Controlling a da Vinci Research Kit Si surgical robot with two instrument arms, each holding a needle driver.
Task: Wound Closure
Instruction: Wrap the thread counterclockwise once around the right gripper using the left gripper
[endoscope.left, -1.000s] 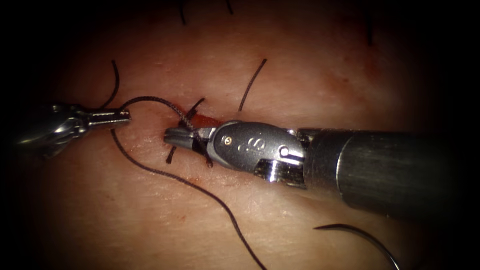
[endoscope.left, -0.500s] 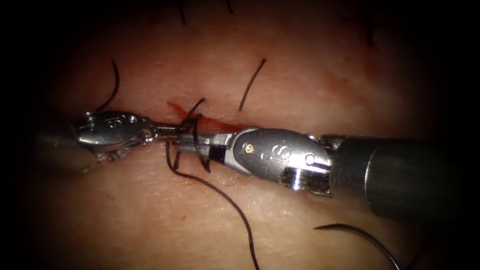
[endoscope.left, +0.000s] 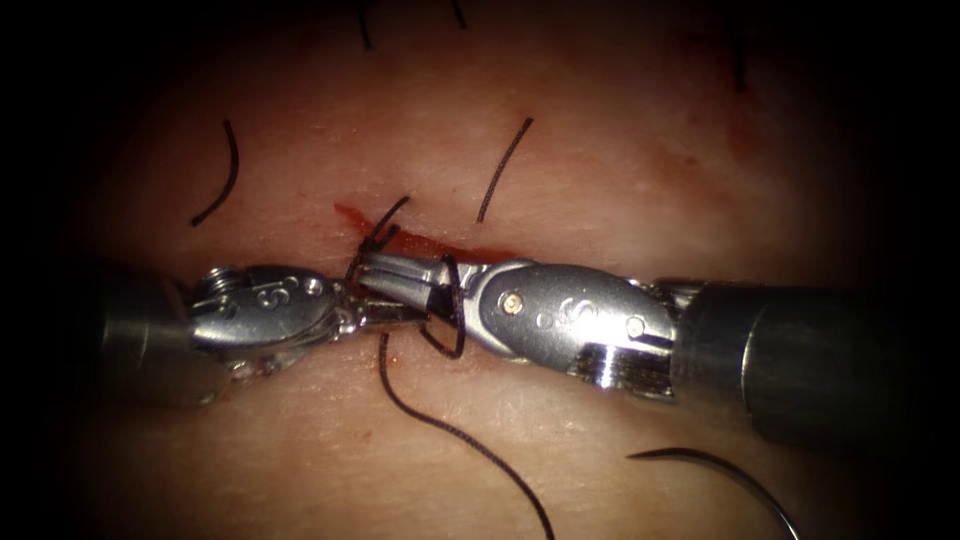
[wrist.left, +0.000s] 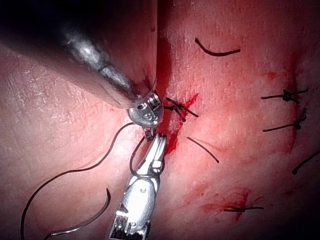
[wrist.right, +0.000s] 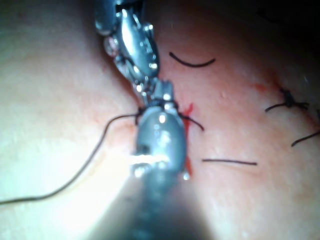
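Note:
The cut (endoscope.left: 440, 246) runs across the tissue (endoscope.left: 560, 130), wet with red fluid. My right tool (endoscope.left: 378, 272) comes in from the right, its jaws slightly parted over the cut beside a short thread tail (endoscope.left: 385, 222). A loop of thread (endoscope.left: 455, 322) is wound round those jaws. My left tool (endoscope.left: 395, 314) lies just below them, shut on the thread (endoscope.left: 450, 430), which trails down the tissue. The needle (endoscope.left: 720, 468) lies loose on the tissue at lower right, held by neither tool. The left wrist view has the needle (wrist.left: 85, 226) and the right tool (wrist.left: 156, 150).
Cut thread pieces (endoscope.left: 505, 165) (endoscope.left: 222, 175) lie above the cut. Earlier knotted stitches (wrist.left: 287, 95) (wrist.right: 287, 106) sit on other, separate cuts. The right tool's thick shaft (endoscope.left: 800, 360) covers the tissue at right.
My left tool has moved right with the thread, in under the right tool's jaws. The right tool has drawn back a little to the right, the thread loop staying round its jaws.

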